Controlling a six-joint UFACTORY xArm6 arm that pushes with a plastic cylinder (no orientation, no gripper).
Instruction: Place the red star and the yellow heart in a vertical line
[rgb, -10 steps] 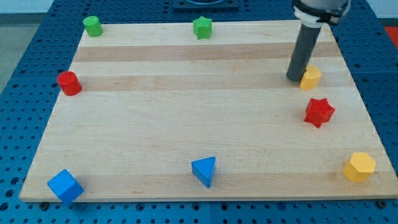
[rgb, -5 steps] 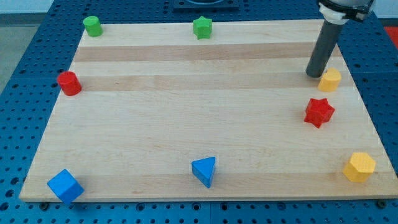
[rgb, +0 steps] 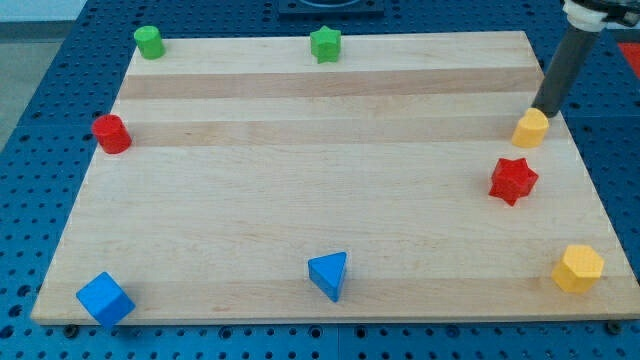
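Note:
The red star (rgb: 513, 180) lies near the board's right edge, about mid-height. The yellow heart (rgb: 531, 128) sits just above it and slightly to the right. My tip (rgb: 545, 110) is at the right edge of the board, just above and to the right of the yellow heart, very close to it or touching it. The rod leans up toward the view's top right corner.
A yellow hexagonal block (rgb: 578, 268) sits at the bottom right. A blue triangle (rgb: 329, 274) and a blue cube (rgb: 104, 298) are along the bottom. A red cylinder (rgb: 111, 133) is at the left. A green cylinder (rgb: 149, 42) and a green star (rgb: 324, 44) are along the top.
My tip has moved right from the heart's left side to its upper right. The yellow heart slid to the right by a small amount. The red star has not moved.

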